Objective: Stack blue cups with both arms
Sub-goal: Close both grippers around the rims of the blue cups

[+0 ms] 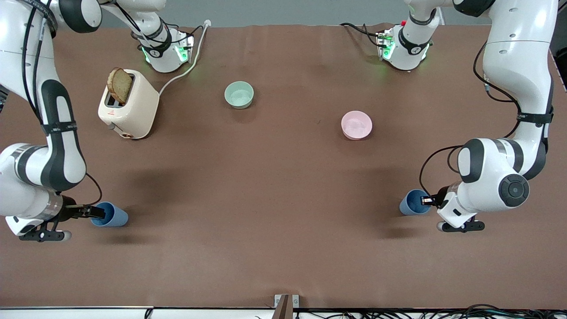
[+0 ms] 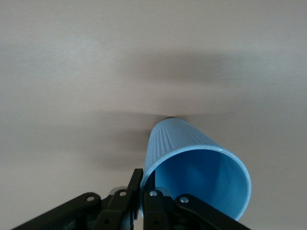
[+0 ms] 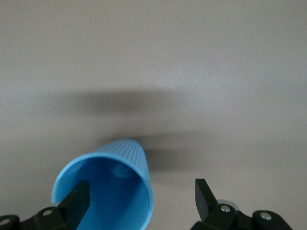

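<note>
**Operator:** While both arms are low over the table, report each gripper.

**Robot:** My left gripper (image 1: 426, 200) sits at the left arm's end of the table, at the blue cup (image 1: 414, 202) there. In the left wrist view my fingers (image 2: 139, 189) stand close together across that cup's rim (image 2: 199, 184), one outside the ribbed wall, the other apparently just inside; contact looks made, though the pads are partly hidden. My right gripper (image 1: 91, 213) is at the right arm's end, at the second blue cup (image 1: 110, 215). Its fingers are spread wide: one finger (image 3: 76, 201) is inside the cup's mouth (image 3: 108, 191), the other well apart from the wall, so nothing is clamped.

**Operator:** Cup attitude?

**Robot:** Both appear upright, mouths toward my grippers. The two cups are well apart, both nearer the front camera than the pink bowl (image 1: 356, 125), mint-green bowl (image 1: 239, 95) and toaster (image 1: 128, 104).
</note>
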Available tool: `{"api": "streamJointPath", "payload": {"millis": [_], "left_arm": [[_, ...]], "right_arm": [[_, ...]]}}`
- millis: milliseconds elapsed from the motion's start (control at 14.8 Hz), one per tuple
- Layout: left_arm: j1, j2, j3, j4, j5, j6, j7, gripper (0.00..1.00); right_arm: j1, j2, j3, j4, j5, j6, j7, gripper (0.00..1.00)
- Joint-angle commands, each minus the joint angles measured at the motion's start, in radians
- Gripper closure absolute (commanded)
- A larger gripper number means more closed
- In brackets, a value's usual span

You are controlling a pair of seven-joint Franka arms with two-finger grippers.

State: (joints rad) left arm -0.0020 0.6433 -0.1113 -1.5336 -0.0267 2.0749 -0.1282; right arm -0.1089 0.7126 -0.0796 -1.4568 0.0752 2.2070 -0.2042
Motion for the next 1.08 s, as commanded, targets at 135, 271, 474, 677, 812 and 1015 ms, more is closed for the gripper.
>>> {"api": "streamJointPath", "payload": {"millis": [135,271,474,677,812,1015], "left_arm": [[-0.059,-0.07,-0.161,0.01,-0.03,-0.052,-0.259,1.0],[-0.104,-0.059,-0.237,0.015,-0.019,-0.042,-0.42,1.0],[-0.266,-0.018,-0.231,0.032,0.002,0.017,-0.552,1.0],[-0.367,0.044,-0.229,0.036,0.094,0.099,-0.712,1.0],[-0.395,0.077,-0.229,0.052,0.151,0.102,-0.766,1.0],[-0.421,0.107,-0.229,0.066,0.159,0.12,-0.775,0.93]], "right_arm": [[-0.006,-0.009,0.012,-0.068,0.023,0.079,-0.049,0.56],[-0.003,-0.01,0.012,-0.066,0.025,0.074,-0.05,0.88],[-0.003,-0.013,0.015,-0.068,0.024,0.069,-0.046,0.99],[-0.003,-0.038,0.015,-0.082,0.026,0.028,-0.04,1.0],[-0.003,-0.083,0.015,-0.082,0.026,-0.028,-0.034,0.99],[0.003,-0.186,0.015,-0.08,0.026,-0.153,-0.017,0.98]]}}
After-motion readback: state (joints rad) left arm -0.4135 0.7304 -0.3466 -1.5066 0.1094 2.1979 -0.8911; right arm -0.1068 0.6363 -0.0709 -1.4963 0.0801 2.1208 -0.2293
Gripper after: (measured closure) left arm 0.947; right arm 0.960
